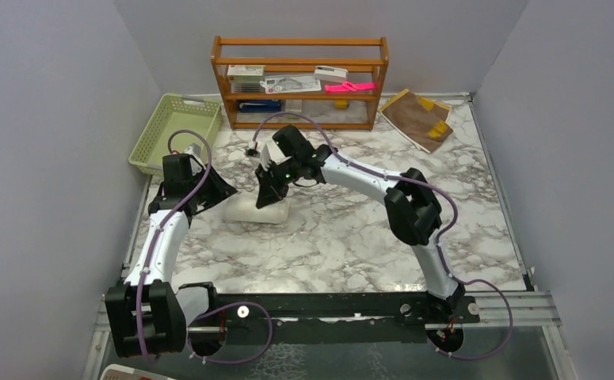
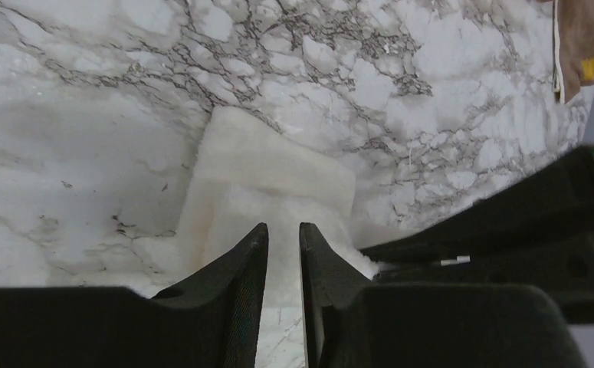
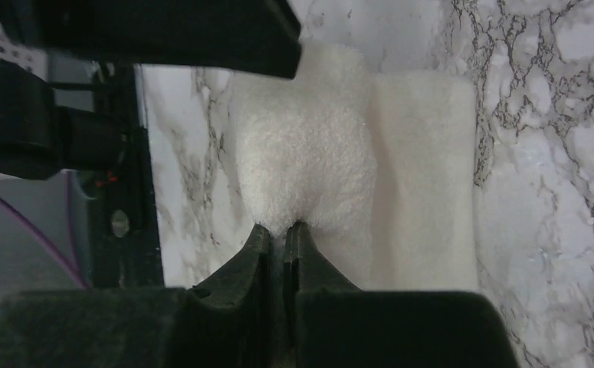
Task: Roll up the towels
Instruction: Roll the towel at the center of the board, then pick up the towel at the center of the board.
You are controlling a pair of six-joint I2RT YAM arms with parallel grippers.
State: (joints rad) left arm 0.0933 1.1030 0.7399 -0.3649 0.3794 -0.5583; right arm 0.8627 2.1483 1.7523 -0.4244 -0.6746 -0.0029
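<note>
The cream-white towel (image 1: 249,210) lies on the marble table between my two grippers. In the right wrist view its near part is bunched into a fluffy hump (image 3: 305,146) beside a flat layer (image 3: 424,176). My right gripper (image 3: 278,228) is shut, pinching the hump's edge. My left gripper (image 2: 283,230) is at the towel's (image 2: 270,165) other end. Its jaws stand a narrow gap apart, with nothing gripped between them. The brown towel with yellow trim (image 1: 417,119) lies flat at the back right, and its corner shows in the left wrist view (image 2: 581,42).
A wooden shelf (image 1: 299,79) holding papers and small items stands at the back. A green basket (image 1: 175,131) sits at the back left. Grey walls close in both sides. The right arm's black body (image 2: 508,222) is close beside my left fingers.
</note>
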